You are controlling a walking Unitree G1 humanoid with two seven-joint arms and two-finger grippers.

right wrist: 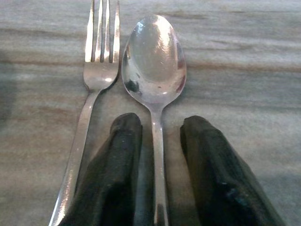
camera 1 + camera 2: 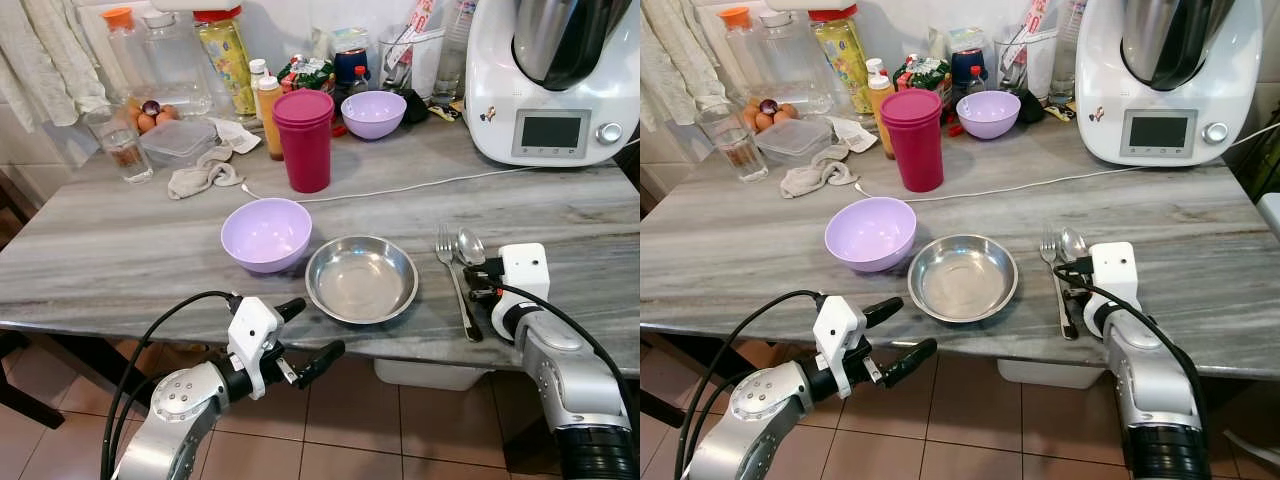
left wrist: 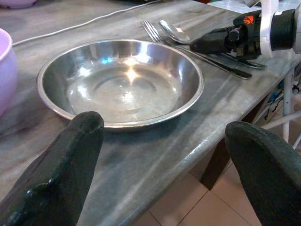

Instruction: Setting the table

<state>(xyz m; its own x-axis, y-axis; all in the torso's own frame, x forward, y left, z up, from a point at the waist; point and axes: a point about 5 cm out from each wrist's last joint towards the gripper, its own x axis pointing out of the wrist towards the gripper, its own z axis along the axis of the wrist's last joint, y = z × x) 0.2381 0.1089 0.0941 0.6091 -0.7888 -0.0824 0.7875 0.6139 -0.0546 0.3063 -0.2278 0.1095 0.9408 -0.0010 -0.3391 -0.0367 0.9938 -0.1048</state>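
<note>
The right gripper (image 1: 157,165) is resting low on the desk (image 2: 120,250) with its two black fingers (image 1: 117,174) parted narrowly on either side of the spoon (image 1: 155,66) handle; they are straddling it, and whether the pads are actually pressing on the metal is hard to tell. The fork (image 1: 96,61) is lying just beside the spoon, parallel to it, with its handle running close along the outer side of one finger. Both pieces are sitting to the right of the steel plate (image 2: 361,279), near the desk's front edge.

The left gripper (image 2: 305,335) is hovering off the front edge of the desk, its fingers (image 3: 61,174) spread wide and empty, pointing toward the steel plate. A lilac bowl (image 2: 266,234) is sitting just left of that plate, almost touching it.

The main risk seems to be the fork: it is so close that any sideways shift of the right gripper would likely drag it askew or push it toward the edge. The thin, flat handle could also slip between the pads if they are closing too high off the desk.
</note>
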